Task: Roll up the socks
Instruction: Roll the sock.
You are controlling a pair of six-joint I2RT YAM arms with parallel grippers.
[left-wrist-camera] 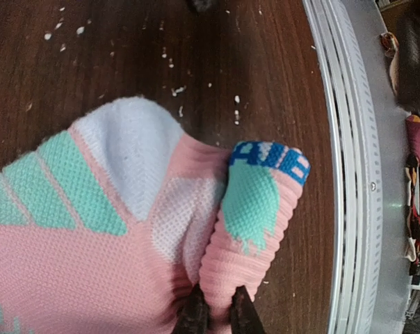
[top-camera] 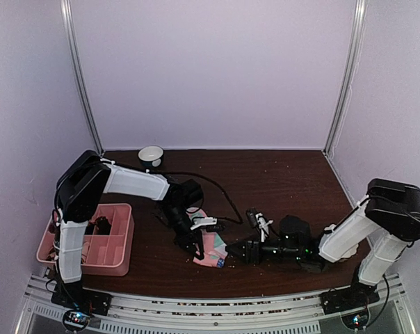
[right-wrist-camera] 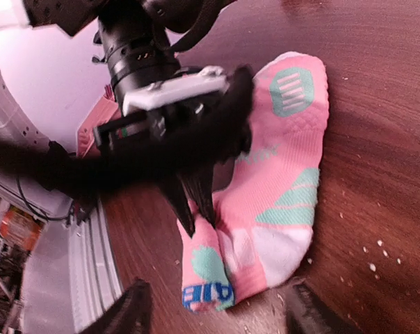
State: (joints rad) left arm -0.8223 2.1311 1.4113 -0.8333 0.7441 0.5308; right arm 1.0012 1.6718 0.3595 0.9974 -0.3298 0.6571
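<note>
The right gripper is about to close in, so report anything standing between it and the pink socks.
Nothing lies between the right gripper and the pink socks; its open fingers flank their near end. The left gripper, shut on a fold there, crowds that spot.

Pale lilac walls [top-camera: 210,69] close in on three sides, two metal corner posts [top-camera: 81,76] rising from a dark brown wooden table [top-camera: 279,174] (speckled with white crumbs [left-wrist-camera: 174,90]), soft even light throughout

Item: pink knitted sock [right-wrist-camera: 279,188], mint-green patches, white heel, blue-lettered end partly rolled, lying on dark wooden tabletop [right-wrist-camera: 384,132].
</note>
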